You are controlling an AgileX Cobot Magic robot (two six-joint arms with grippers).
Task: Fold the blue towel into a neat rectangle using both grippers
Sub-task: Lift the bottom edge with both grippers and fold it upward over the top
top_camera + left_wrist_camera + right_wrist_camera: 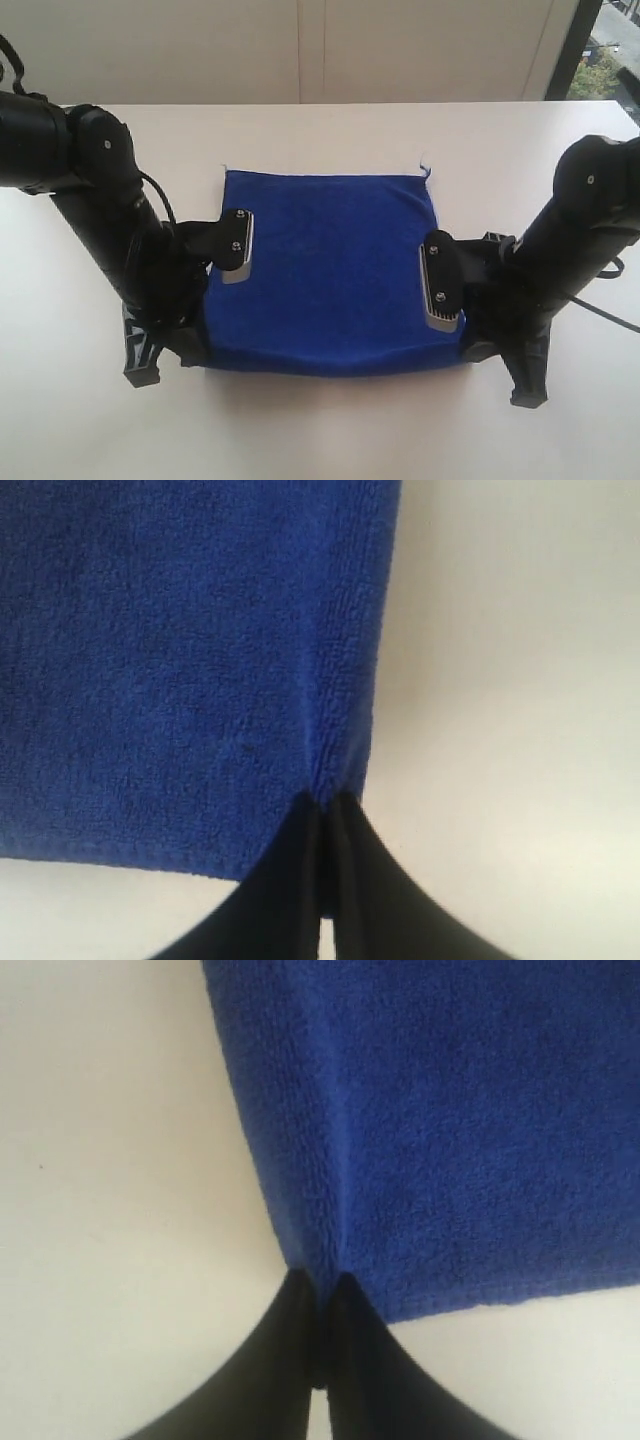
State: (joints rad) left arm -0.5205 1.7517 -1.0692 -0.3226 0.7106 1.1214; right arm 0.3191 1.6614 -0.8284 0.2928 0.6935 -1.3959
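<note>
Left gripper and right gripper pinch near corners of the blue towel. Matched holds favour an even fold.

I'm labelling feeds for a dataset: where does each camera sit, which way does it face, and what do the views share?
Exterior: off the arms, raised, looking down over the white table at the blue towel; left arm and right arm show.
Left wrist: on that arm, looking along the left gripper, pinching near a towel corner.
Right wrist: likewise, right gripper, pinching near another corner.
Shared: all see towel and table.
</note>
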